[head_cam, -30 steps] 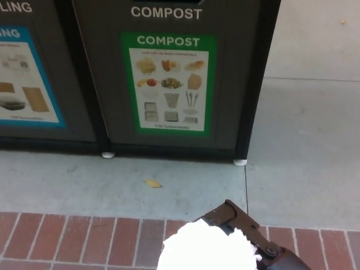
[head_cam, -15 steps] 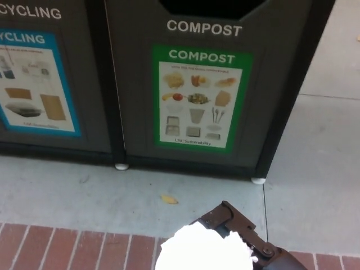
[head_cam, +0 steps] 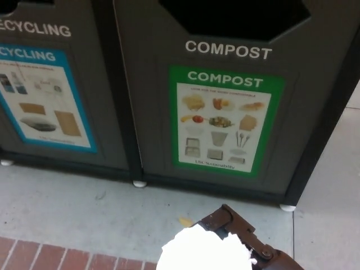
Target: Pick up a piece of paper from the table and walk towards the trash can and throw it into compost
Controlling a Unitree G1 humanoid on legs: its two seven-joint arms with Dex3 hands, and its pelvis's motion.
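A crumpled white piece of paper (head_cam: 202,252) sits at the bottom edge of the head view, held in my right hand (head_cam: 247,244), whose dark fingers wrap its right side. Straight ahead stands the dark compost bin (head_cam: 315,112) with a green-framed COMPOST poster (head_cam: 225,121). Its dark opening (head_cam: 233,17) shows at the top of the picture, above and beyond the paper. My left hand does not show.
A recycling bin (head_cam: 107,101) with a blue poster stands to the left of the compost bin. Grey concrete (head_cam: 73,208) lies before the bins, with a small yellow leaf (head_cam: 185,222) on it. A strip of red brick (head_cam: 56,259) runs along the bottom left.
The whole picture has shifted: the bins look larger and lower and sit further right, and the compost opening has come into view. The paper stays in my right hand.
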